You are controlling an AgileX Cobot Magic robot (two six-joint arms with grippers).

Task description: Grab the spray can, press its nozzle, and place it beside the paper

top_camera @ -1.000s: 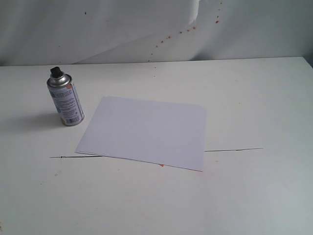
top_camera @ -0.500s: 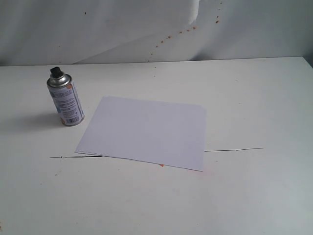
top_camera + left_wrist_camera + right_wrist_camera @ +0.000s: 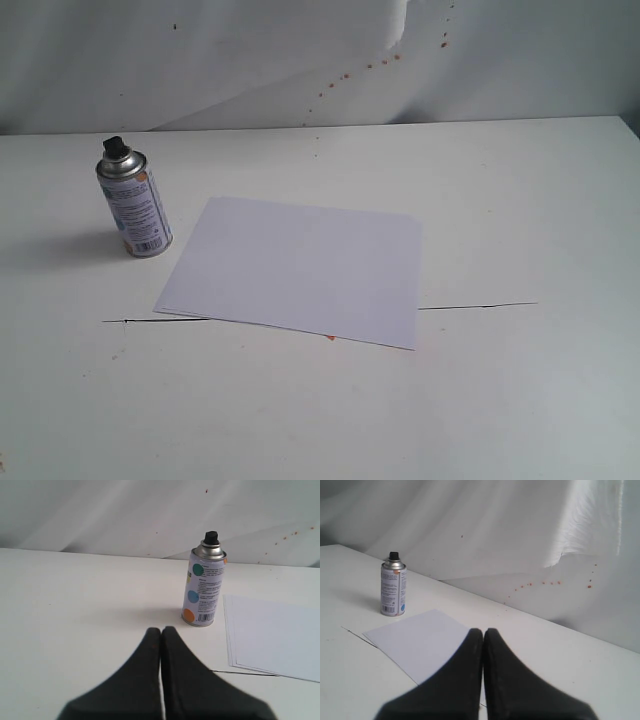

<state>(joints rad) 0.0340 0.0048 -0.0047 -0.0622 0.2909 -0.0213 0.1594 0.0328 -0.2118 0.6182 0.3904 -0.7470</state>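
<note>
Two closed, empty claws: left claw point(image 3: 160, 630), right claw point(image 3: 483, 631).
Upright spray can point(image 3: 134, 205) near left edge of worktop point(image 3: 520, 200), just beside paper point(image 3: 300, 268).

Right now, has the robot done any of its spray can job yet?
Nothing looks done yet. The spray can stands untouched on the table, a little apart from the paper. In hand: nothing, both pairs of jaws are shut and empty. To do: pick it up, press the nozzle, set it beside the paper.
</note>
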